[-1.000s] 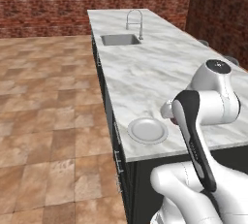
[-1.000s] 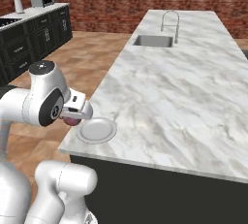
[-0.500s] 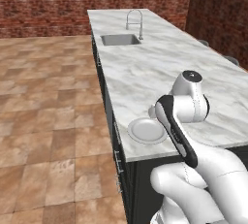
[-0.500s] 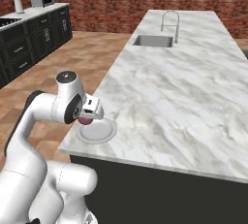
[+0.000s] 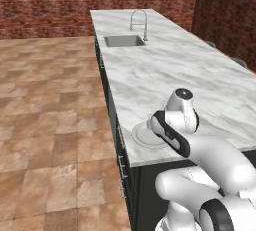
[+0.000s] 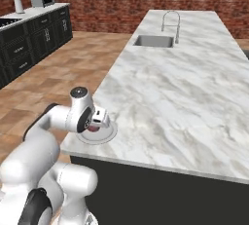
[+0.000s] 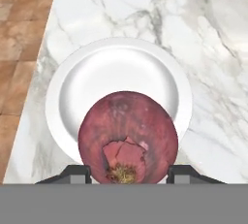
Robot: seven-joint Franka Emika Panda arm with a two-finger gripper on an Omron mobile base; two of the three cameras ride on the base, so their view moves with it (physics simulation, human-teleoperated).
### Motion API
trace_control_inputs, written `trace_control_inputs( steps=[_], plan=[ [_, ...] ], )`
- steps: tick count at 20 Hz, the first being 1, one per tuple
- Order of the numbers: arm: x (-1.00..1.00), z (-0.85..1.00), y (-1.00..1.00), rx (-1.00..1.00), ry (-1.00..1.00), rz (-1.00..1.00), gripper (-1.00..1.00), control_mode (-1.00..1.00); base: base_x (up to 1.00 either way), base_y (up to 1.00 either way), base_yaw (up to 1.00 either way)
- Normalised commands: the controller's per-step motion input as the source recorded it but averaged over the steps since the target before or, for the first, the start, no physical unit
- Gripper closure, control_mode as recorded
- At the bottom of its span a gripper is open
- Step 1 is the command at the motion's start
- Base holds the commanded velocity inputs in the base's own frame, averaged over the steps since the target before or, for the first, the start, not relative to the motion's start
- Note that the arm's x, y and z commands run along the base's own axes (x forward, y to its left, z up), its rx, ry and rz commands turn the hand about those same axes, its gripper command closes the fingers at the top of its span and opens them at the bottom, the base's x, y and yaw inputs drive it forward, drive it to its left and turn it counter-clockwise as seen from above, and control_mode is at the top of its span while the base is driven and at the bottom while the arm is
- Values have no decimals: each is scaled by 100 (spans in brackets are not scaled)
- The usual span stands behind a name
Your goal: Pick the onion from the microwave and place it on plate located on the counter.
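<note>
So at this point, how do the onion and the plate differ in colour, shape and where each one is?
The onion is a dark red-purple ball; the plate is pale grey-white, flat and shallow-rimmed. The onion is held between the fingers of the gripper, while the plate lies on the marble counter near its edge. In the hand view the onion covers part of the plate's lower half, and the plate's outline is wider. Both are round.
</note>
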Motion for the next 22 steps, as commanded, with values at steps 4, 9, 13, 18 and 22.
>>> trace_control_inputs(
  steps=[4, 9, 13, 18, 22],
  plan=[
    [49, -53, 0, 0, 0, 0, 100, -100, 0, 0, 0],
    [33, -40, 0, 0, 0, 1, 100, -100, 0, 0, 0],
    [18, -9, 0, 0, 0, 0, 100, -100, 0, 0, 0],
    [14, -5, 0, 0, 0, 0, -100, -100, 0, 0, 0],
    [0, 0, 0, 0, 0, 0, -100, -100, 0, 0, 0]
  ],
)
